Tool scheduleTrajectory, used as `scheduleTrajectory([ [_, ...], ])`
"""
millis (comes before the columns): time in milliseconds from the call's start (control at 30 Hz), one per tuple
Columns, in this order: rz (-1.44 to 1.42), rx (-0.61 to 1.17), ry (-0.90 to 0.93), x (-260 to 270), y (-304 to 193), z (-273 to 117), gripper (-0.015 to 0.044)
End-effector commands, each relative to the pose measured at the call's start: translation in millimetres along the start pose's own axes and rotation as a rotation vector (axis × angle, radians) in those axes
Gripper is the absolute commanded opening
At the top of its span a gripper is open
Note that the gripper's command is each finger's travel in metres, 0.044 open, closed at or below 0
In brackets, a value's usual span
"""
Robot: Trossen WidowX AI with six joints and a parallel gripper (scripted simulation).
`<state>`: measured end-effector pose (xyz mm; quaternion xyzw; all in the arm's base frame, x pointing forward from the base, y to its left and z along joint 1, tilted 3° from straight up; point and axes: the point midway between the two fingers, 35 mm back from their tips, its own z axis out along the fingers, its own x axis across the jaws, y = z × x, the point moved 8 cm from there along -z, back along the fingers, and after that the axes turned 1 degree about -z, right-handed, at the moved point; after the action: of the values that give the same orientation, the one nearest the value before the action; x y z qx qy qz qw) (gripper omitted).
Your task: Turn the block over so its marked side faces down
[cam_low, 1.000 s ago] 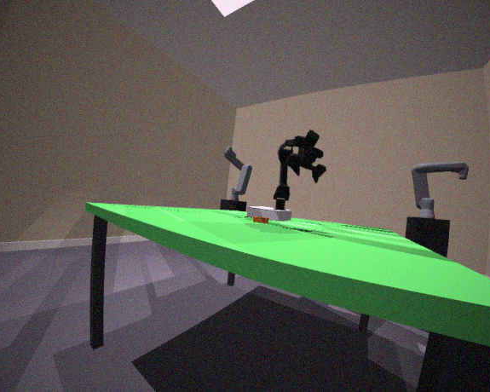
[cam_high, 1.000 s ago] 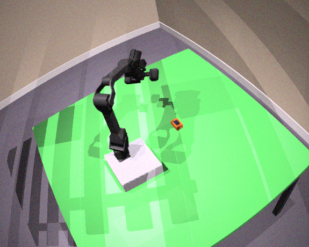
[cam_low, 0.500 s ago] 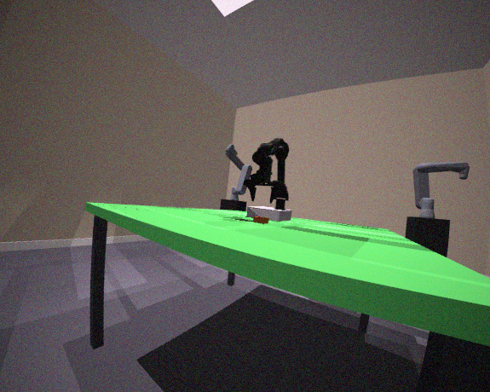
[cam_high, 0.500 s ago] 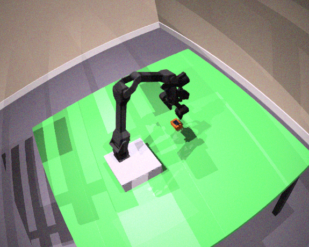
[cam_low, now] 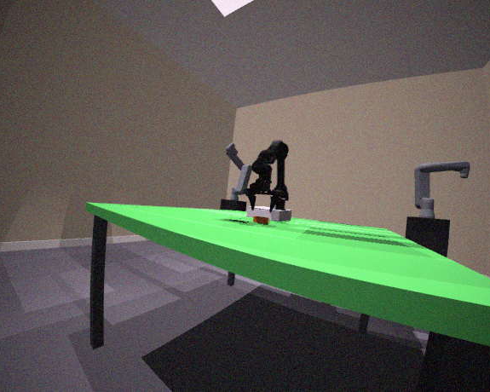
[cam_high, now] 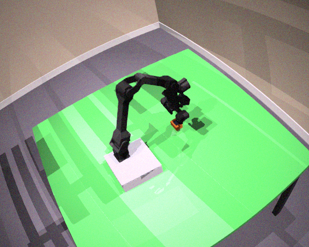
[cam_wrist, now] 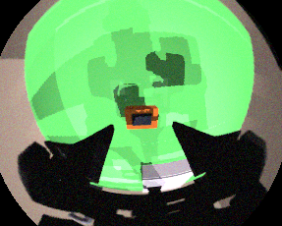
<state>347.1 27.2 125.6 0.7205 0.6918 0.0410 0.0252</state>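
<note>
Block lies flat, marked face up, beneath open tool.

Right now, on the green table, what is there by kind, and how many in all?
Orange blocks: 1, the block, lying on the table with its dark marked face up.
Black arms: 1, its gripper above the block, fingers wide open and holding nothing.
White base plinths: 1, the plinth under the arm.
Total: 3
</note>
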Motion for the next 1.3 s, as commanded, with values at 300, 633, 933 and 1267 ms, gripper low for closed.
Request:
scheduleTrajectory([
  [300,0.005,0.020,0.001,0,-2,20,0.0440],
  [633,0.005,0.020,0.001,0,-2,36,0.0440],
  [933,0.005,0.020,0.001,0,-3,43,0.0387],
  [1267,0.005,0.020,0.001,0,-3,43,0.0262],
])
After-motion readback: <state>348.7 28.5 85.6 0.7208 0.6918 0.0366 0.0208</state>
